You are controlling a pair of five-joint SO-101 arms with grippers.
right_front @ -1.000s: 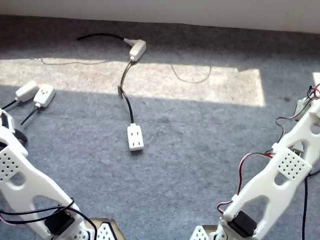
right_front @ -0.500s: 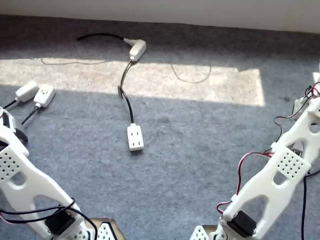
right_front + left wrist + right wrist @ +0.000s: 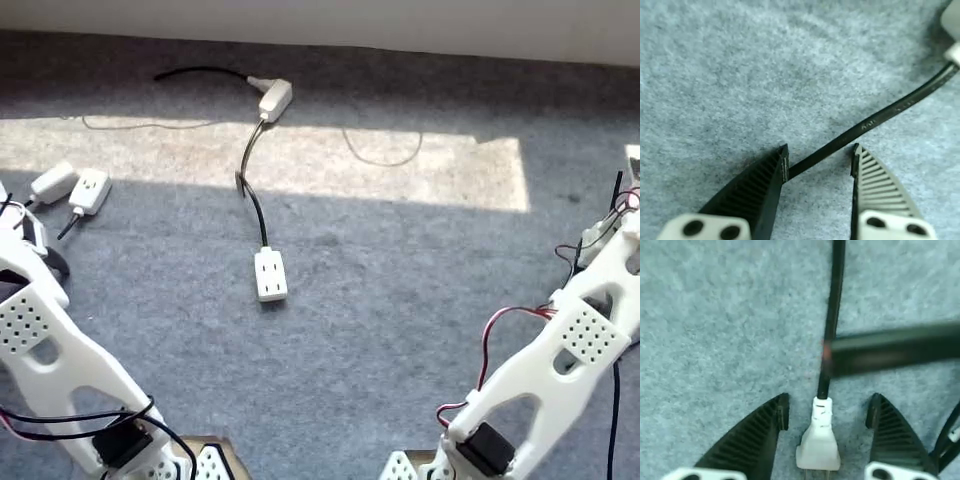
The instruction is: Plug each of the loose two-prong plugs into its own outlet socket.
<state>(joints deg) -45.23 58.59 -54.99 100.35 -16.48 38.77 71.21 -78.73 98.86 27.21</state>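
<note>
One grey, carpet-covered worktop [image 3: 400, 300], crossed by a band of sunlight, is shown with two white plastic robot arms planted at its near edge, the left arm [image 3: 45, 345] and the right arm [image 3: 560, 350] angled out to opposite sides. Between them, well apart from both, a white oblong socket block [image 3: 270, 275] on a black lead is seen lying with its long axis running away from the arms. A second white socket head [image 3: 90, 190] and a white rounded connector [image 3: 52, 183] are pictured side by side near the left arm.

The right hand [image 3: 829, 399] is held open, its black ribbed jaws set either side of a small white two-prong plug [image 3: 819, 442] that is touched by neither. The plug's long axis is lined up with the hand: the prongs are turned back toward the wrist and the thin black cord [image 3: 834, 300] is led straight away from it. A closing of the jaws across the plug's body is judged to be what the next move calls for, the right arm being much the nearer.

The left hand [image 3: 820, 150] is likewise spread open, and a black cable [image 3: 880, 117] is straddled slantwise between its tips, ungripped, with a white fitting [image 3: 952, 22] glimpsed at the cable's far end.
</note>
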